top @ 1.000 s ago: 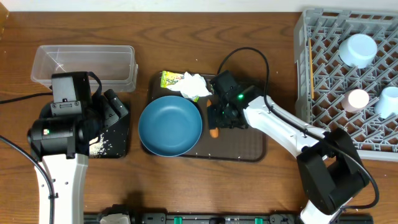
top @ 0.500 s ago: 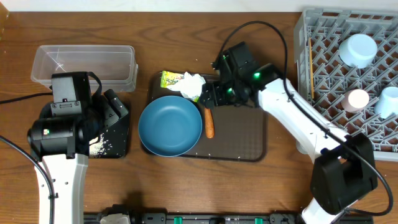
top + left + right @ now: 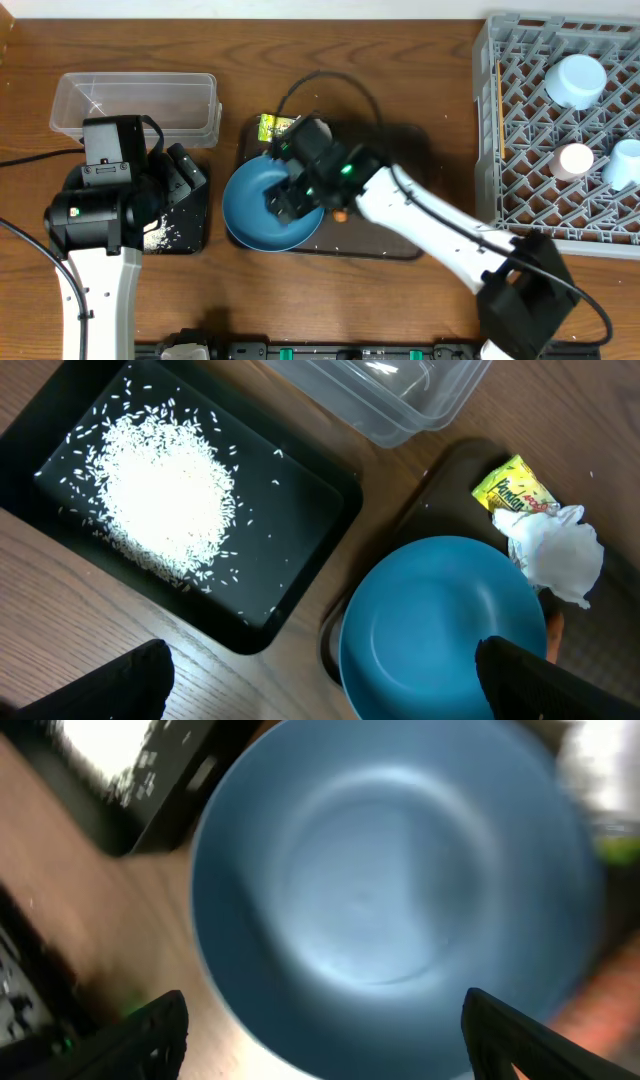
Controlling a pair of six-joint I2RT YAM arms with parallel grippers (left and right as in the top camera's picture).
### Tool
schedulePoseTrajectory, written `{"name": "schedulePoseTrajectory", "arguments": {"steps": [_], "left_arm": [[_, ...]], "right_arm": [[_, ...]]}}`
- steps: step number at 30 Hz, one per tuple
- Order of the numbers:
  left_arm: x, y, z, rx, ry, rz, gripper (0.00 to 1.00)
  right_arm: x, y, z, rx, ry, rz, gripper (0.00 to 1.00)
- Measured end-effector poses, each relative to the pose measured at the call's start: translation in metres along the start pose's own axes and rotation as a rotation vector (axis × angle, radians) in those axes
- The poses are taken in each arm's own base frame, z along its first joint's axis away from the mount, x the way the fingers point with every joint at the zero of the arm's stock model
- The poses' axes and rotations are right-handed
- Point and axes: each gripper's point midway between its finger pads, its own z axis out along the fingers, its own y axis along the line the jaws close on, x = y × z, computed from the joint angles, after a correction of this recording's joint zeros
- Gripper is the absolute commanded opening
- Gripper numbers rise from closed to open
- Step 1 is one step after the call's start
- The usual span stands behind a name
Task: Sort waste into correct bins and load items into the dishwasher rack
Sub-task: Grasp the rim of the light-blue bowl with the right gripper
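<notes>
Right gripper point(image 3: 325, 1045): fingers wide apart, holding nothing, hanging just above the blue plate point(image 3: 390, 890).
Left gripper point(image 3: 320, 695): also wide open and empty, by the black tray point(image 3: 300, 510).
Blue plate: on the left part of the brown serving tray point(image 3: 390, 235).
Rice point(image 3: 160, 490): heaped inside the black tray.
Tissue point(image 3: 555, 550) and wrapper point(image 3: 512, 485): together at the plate's far rim.

We can read only one word. It is on the yellow snack wrapper point(image 3: 512, 488), in dark letters, and it looks like "Kimos". From above, the letters are too small for us to read.
</notes>
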Motion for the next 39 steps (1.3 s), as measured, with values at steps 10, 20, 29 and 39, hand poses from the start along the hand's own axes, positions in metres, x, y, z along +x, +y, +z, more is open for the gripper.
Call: {"name": "schedulePoseTrajectory", "arguments": {"steps": [10, 20, 29, 39], "left_arm": [[0.000, 0.000, 0.000, 0.000, 0.000, 0.000, 0.99], [0.000, 0.000, 0.000, 0.000, 0.000, 0.000, 0.99], [0.000, 0.000, 0.000, 0.000, 0.000, 0.000, 0.99], [0.000, 0.000, 0.000, 0.000, 0.000, 0.000, 0.99]], "right_arm": [[0.045, 0.045, 0.043, -0.022, 0.134, -0.221, 0.76], [0.064, 0.034, 0.071, 0.002, 0.212, -0.236, 0.59], [0.067, 0.037, 0.074, 0.024, 0.215, -0.243, 0.30], [0.065, 0.036, 0.074, 0.035, 0.204, -0.228, 0.05]]}}
